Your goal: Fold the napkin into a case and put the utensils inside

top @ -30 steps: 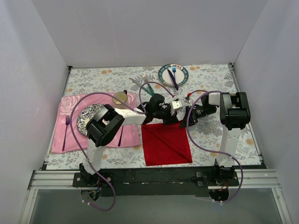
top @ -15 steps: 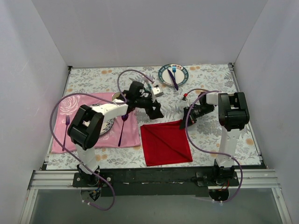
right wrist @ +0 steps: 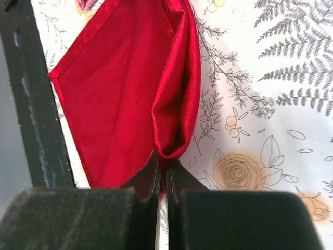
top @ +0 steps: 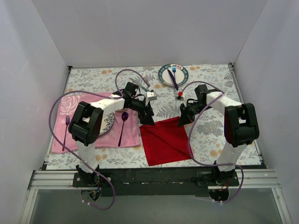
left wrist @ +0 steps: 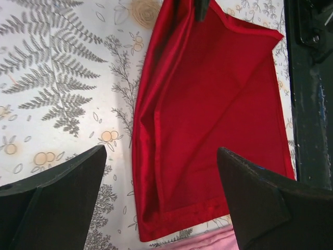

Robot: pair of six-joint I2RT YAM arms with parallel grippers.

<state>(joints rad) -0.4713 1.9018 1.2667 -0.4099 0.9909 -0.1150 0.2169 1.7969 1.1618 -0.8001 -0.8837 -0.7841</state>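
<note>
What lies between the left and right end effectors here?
In the top view, the far edge of the napkin spans it; right end effector pinches its corner, left end effector open.

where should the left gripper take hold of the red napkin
Probably the napkin at its far left corner, by the pink placemat, coming in at a slant. The left gripper hangs open over that side, the folded edges there give a lip to pinch, and the right gripper is shut on the far right corner.
</note>
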